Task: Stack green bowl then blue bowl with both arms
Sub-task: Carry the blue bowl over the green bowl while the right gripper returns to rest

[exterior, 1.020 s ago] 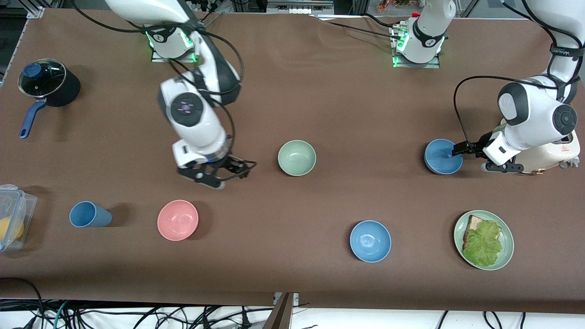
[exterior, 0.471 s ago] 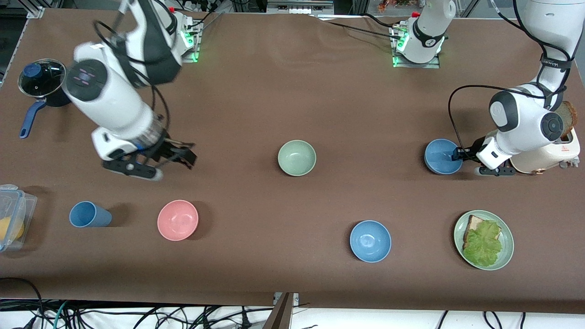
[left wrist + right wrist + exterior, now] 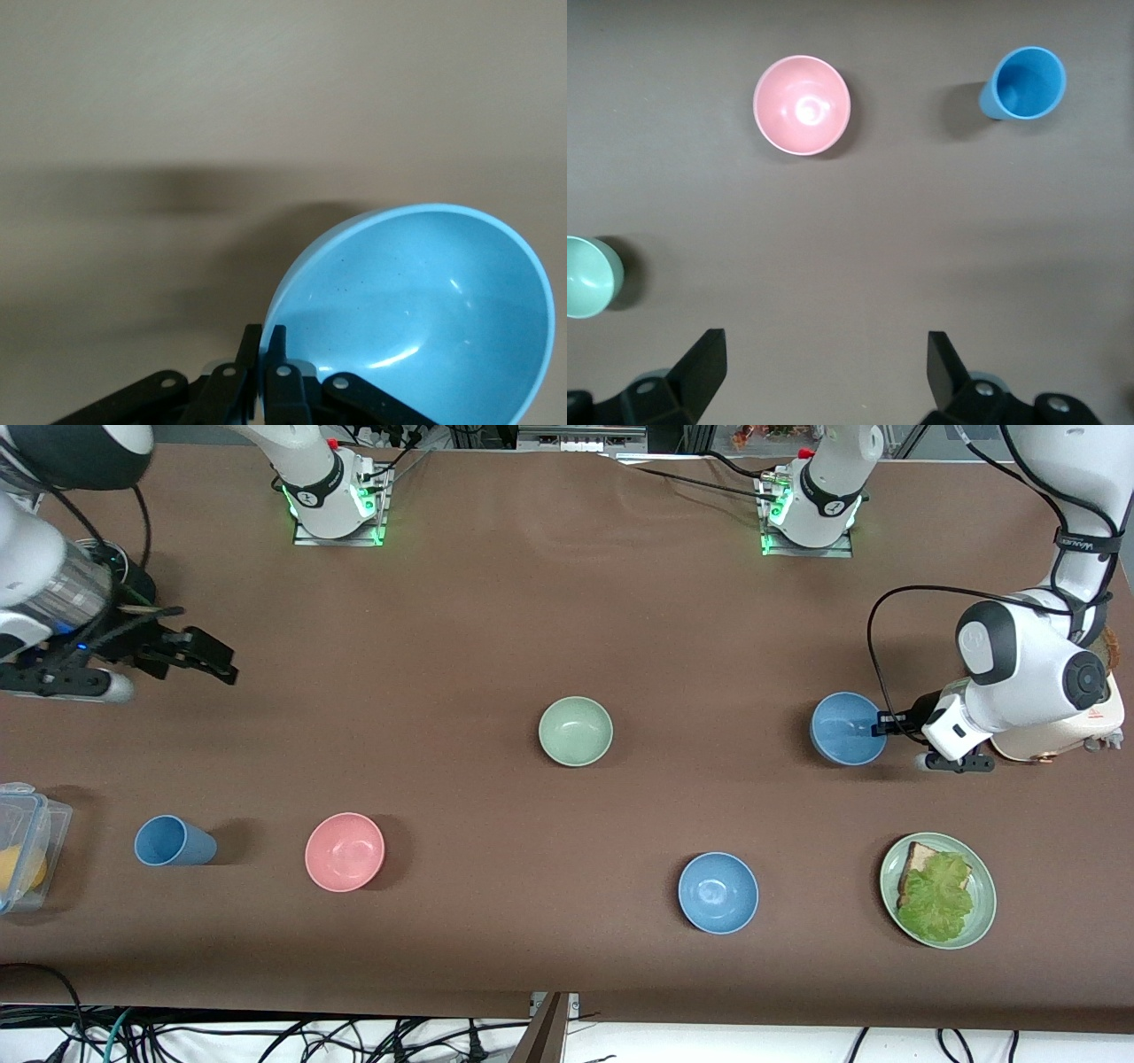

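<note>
**Thin Rim Grip Carries the Risk as Blue Bowl Waits to Join Green**

The small, glossy, steel-blue bowl (image 3: 848, 729) sits toward the left arm's end of the table, its rim pinched between the closed fingers of the left gripper (image 3: 881, 724); the left wrist view shows the fingertips (image 3: 266, 341) clamped on the edge alone, the bowl (image 3: 416, 310) canted to one side; the likely failure, by this reading, is a swing or slip on so narrow a hold, enough to drop the bowl or land it askew on its target; a cream-coloured toaster (image 3: 1063, 731) stands just beside the gripper, and a careless lift could clip it.

The small, pale mint-green bowl (image 3: 576, 731) stands upright and alone at mid-table, nothing stacked in it yet; bare brown tabletop (image 3: 709, 646) lies between the two bowls, giving an open lane.

Nearer the front camera lie a glossy sky-blue bowl (image 3: 718, 892) and a flat green plate of toast and lettuce (image 3: 937, 890), both clear of that lane; a pink bowl (image 3: 345, 851) and blue cup (image 3: 173, 841) sit toward the right arm's end.

The right gripper (image 3: 177, 657) hangs with fingers spread wide and empty over that end, beside a dark lidded pot (image 3: 120, 576), waiting; a clear plastic container (image 3: 27, 833) rests at the table's edge.
</note>
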Action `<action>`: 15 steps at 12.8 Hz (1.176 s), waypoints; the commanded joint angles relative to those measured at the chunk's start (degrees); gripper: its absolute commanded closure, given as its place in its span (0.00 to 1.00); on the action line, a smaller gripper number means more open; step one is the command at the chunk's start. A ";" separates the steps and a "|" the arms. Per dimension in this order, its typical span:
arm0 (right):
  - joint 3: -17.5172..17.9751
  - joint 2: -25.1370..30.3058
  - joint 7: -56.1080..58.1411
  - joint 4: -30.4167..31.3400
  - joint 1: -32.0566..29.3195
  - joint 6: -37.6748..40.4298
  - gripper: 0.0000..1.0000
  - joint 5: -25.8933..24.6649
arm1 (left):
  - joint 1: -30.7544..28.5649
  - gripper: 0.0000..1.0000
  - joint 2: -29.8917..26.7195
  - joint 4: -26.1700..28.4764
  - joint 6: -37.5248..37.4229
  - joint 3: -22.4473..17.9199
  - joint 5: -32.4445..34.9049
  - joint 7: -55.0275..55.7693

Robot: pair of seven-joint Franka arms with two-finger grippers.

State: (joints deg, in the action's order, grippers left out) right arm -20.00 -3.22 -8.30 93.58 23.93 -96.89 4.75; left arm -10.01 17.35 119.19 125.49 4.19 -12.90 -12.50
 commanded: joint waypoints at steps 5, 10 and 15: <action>15.26 0.94 5.14 0.73 -17.25 1.62 0.00 -1.58 | 19.38 1.00 2.24 -14.76 -4.38 5.48 -1.34 28.55; 15.35 0.67 4.79 0.64 -17.16 1.53 0.00 -2.55 | 31.88 1.00 9.53 -21.27 -2.28 5.04 -1.17 41.31; 15.17 0.15 5.40 0.38 -17.25 1.53 0.00 -2.55 | 36.81 1.00 13.67 -21.46 3.79 4.78 -0.90 45.28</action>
State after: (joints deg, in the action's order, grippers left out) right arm -5.63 -3.32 -3.87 93.85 7.61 -95.97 2.83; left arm 24.92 29.51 99.78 128.94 10.18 -13.19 31.58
